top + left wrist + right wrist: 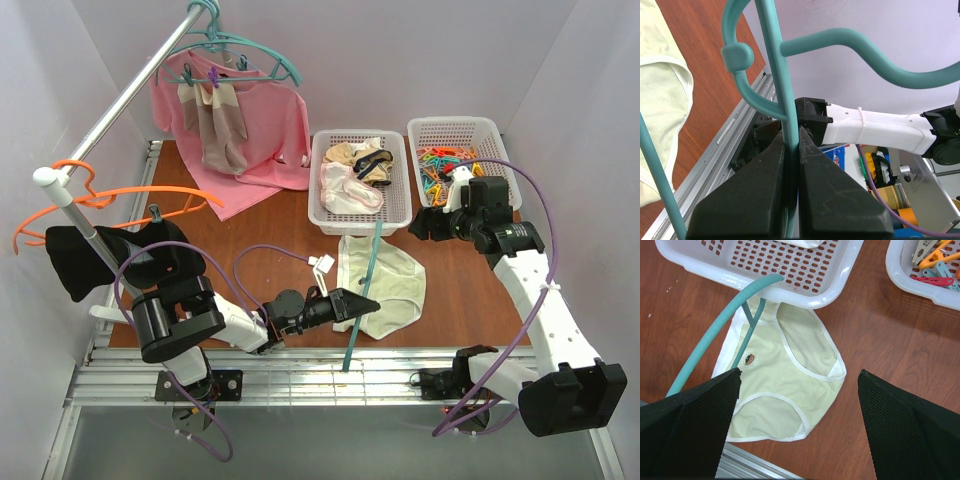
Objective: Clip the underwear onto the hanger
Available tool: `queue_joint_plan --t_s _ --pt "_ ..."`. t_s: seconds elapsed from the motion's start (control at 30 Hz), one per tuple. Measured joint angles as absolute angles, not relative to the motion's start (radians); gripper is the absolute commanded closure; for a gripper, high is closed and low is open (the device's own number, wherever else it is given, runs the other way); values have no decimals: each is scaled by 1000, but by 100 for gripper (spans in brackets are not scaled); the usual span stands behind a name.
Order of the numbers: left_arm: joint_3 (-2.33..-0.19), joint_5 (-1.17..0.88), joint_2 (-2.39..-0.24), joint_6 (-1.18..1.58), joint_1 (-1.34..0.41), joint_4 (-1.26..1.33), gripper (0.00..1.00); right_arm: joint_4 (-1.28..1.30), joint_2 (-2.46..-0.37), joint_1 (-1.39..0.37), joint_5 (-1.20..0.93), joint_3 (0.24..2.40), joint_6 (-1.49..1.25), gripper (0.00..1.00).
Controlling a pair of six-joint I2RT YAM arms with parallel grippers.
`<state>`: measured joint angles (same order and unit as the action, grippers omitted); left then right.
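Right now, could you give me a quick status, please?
Left gripper shut on hanger. Right gripper open, empty. Underwear flat on table, unclipped, hanger over it.

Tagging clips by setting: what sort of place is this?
Probably a robot lab cell staged for laundry: blank white walls boxing in a table, a clothes rail hung with clothes, a garment basket and a peg basket.

walls [400, 50]: plain white | table [290, 218]: brown wood | front rail [300, 385]: aluminium

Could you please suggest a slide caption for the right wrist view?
Open right gripper hovers above the cream-yellow underwear lying flat on the table, with the teal hanger crossing over one side.
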<state>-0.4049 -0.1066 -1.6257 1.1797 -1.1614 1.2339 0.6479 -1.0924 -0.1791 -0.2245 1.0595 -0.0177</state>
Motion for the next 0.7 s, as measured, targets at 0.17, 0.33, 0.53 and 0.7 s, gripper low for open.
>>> queue_joint_plan --t_s 0.17,0.33,0.53,0.7 --pt "-402 -115 -1625 1193 -1137 1238 100 659 -1057 -179 -223 1060 -18 14" --pt "-379 -120 -1618 1231 -1110 1251 100 663 -1055 -179 -223 1060 -18 14" --pt "-373 -120 -1578 1266 -1079 1233 100 671 -1074 -179 -216 1072 -17 14" --pt "-394 -116 -1509 1276 -1068 1133 100 675 -1086 -204 -204 1073 -10 14"
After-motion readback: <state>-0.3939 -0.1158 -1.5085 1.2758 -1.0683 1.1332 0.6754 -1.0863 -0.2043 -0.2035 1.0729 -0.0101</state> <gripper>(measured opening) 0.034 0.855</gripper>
